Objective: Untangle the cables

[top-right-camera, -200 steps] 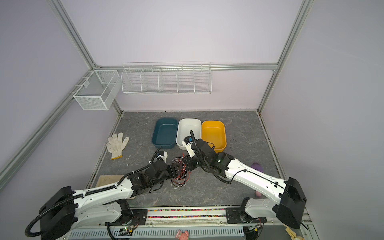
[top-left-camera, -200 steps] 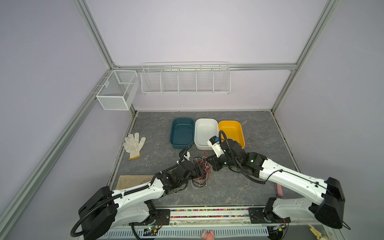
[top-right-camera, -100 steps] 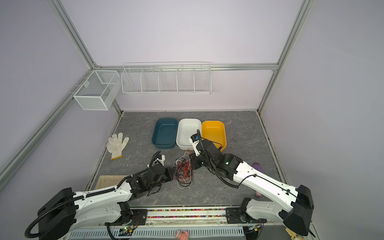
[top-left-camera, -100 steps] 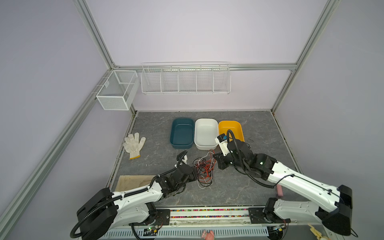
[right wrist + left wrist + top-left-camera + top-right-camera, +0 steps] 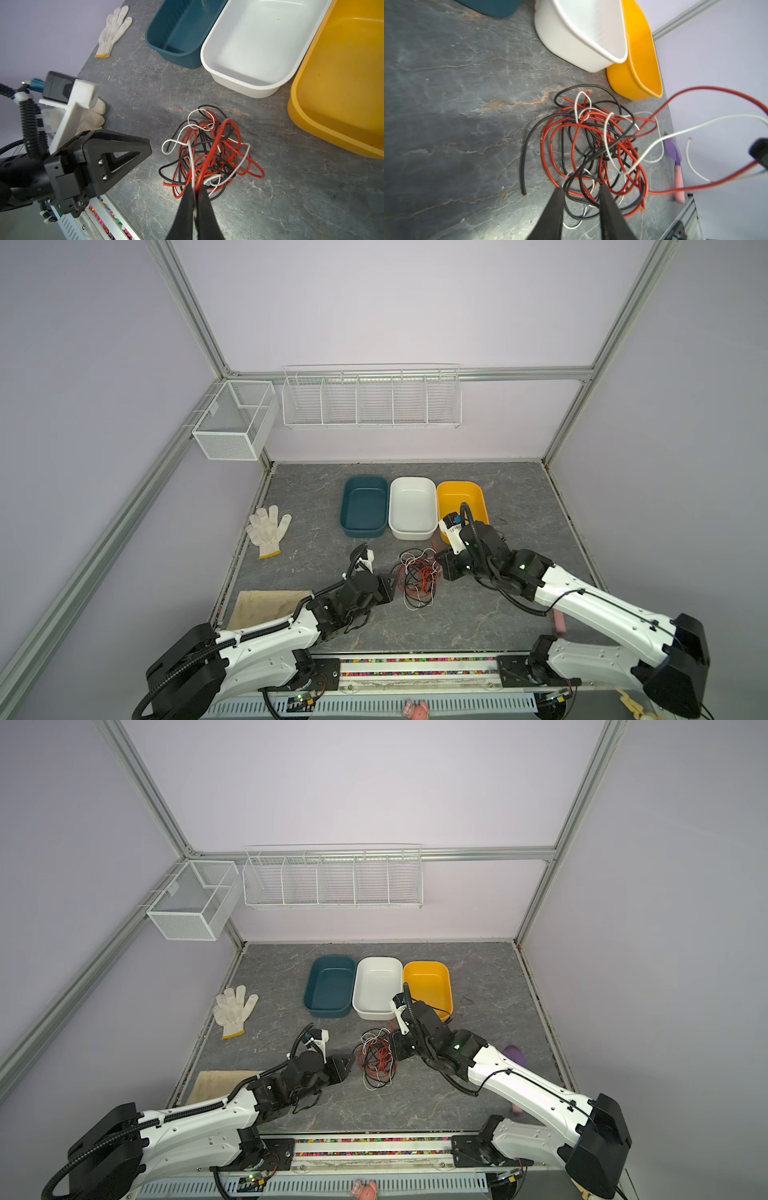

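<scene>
The cables (image 5: 417, 580) (image 5: 376, 1058) lie as one tangle of thin red, black and white strands on the grey table, in front of the bins. My left gripper (image 5: 390, 585) (image 5: 580, 188) sits at the tangle's left edge, open. Its fingers (image 5: 556, 207) are clear of the cables, with nothing between them. My right gripper (image 5: 442, 568) (image 5: 195, 185) is at the tangle's right edge, shut on a red and a white strand of the cables (image 5: 207, 153). Both strands rise from the pile up to its tips.
A teal bin (image 5: 345, 506), a white bin (image 5: 411, 535) and a yellow bin (image 5: 478, 493) stand in a row just behind the tangle. A white glove (image 5: 266, 529) lies at the left, a wooden board (image 5: 266, 608) at the front left, and a purple-and-pink tool (image 5: 515, 1052) behind the right arm.
The two grippers were close together inside the tangle and have drawn apart. The right one went right with its strands, the left one backed off to the left edge.
</scene>
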`<state>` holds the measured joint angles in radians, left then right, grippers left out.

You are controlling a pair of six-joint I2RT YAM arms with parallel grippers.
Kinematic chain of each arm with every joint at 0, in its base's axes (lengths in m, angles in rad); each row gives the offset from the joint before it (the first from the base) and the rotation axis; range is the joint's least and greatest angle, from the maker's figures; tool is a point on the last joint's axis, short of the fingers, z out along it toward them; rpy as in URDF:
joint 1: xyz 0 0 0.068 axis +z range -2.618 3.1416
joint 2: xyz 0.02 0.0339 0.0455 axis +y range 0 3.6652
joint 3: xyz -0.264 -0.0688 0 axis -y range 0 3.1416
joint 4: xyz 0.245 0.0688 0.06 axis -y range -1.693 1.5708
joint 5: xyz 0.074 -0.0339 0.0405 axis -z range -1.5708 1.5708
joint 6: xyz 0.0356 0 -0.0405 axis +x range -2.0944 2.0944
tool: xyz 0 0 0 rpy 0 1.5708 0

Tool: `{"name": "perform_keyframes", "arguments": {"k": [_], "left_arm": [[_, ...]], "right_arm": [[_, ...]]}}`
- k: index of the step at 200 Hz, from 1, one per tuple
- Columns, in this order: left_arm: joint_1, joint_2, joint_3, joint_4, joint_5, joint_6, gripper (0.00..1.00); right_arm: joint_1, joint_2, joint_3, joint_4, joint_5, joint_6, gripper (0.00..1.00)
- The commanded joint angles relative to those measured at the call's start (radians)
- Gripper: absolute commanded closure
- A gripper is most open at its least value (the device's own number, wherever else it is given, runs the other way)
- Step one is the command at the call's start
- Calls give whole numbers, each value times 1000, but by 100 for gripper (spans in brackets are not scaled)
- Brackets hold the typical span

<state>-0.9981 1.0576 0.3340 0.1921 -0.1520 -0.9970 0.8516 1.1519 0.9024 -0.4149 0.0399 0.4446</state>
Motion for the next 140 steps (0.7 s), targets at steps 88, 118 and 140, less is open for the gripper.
{"name": "perform_keyframes", "arguments": {"k": [88, 118, 140], "left_arm": [[-4, 151, 100, 24, 137, 282, 50], [-4, 113, 105, -17, 124, 368, 47], [-4, 71, 87, -44, 108, 447, 43]], "right_arm": [[-13, -9, -17, 42, -56, 6, 94], [-16, 0, -16, 34, -62, -2, 94], [-17, 2, -10, 28, -67, -9, 94]]}}
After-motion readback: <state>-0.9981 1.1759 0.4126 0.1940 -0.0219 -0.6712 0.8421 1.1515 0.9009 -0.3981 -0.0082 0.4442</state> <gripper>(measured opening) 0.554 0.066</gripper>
